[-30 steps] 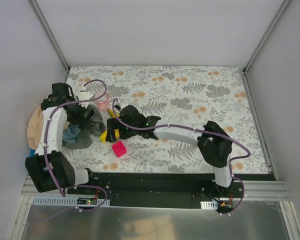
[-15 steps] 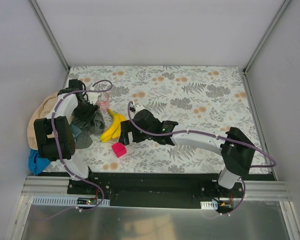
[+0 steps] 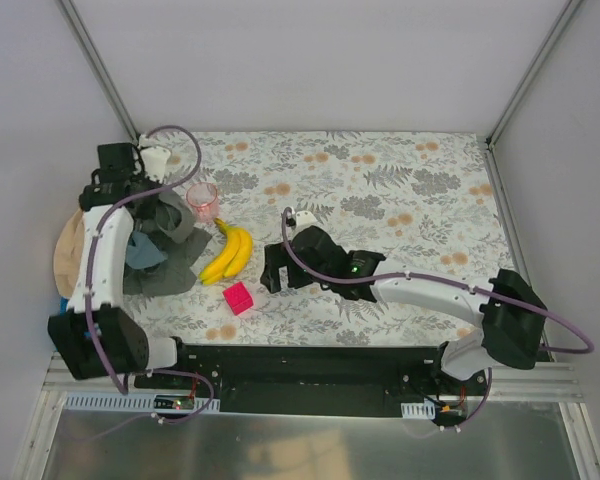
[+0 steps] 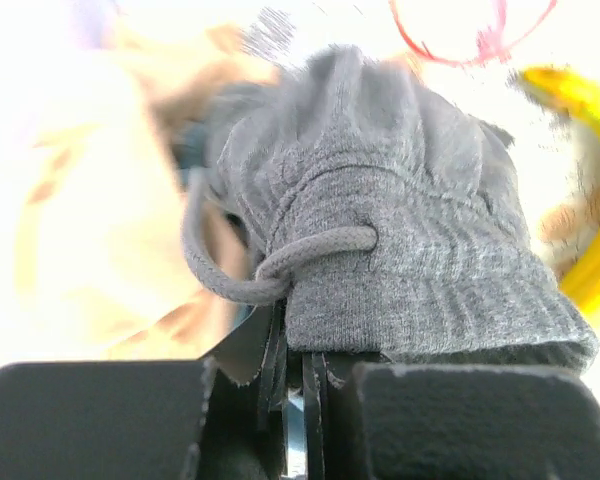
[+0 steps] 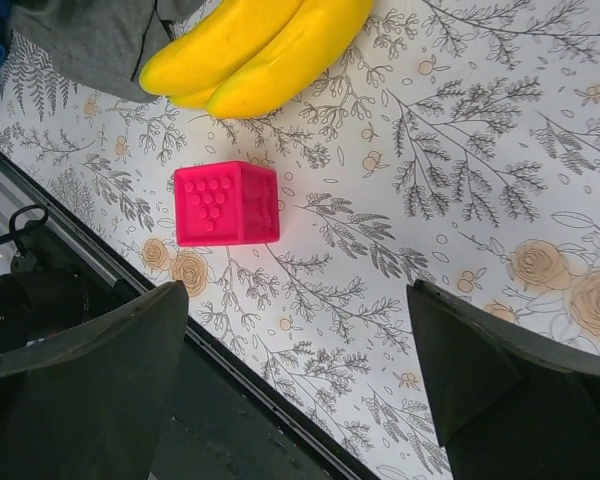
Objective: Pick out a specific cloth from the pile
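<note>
The pile (image 3: pixel 110 255) lies at the table's left edge: tan beige, bright blue and the dark grey-green cloth (image 3: pixel 170 262). My left gripper (image 3: pixel 160 215) stands over the pile, shut on the cloth. In the left wrist view the jaws of that gripper (image 4: pixel 300 365) pinch the grey ribbed hem (image 4: pixel 410 270) beside its drawstring (image 4: pixel 280 265). My right gripper (image 3: pixel 268 272) hovers open to the right of the pile, above the floral table. In the right wrist view nothing lies between the spread fingers of the right gripper (image 5: pixel 295 385).
A banana bunch (image 3: pixel 230 255) lies just right of the cloth, with a pink cube (image 3: pixel 238 297) in front of it and a pink cup (image 3: pixel 202 198) behind. In the right wrist view, the cube (image 5: pixel 227 203) and bananas (image 5: pixel 260 50) lie ahead of the fingers. The table's black front rail (image 3: pixel 310 362) is close.
My left gripper has closed on the grey-green cloth and the left arm has shifted over the pile. The right arm has drawn back to the right, away from the bananas.
</note>
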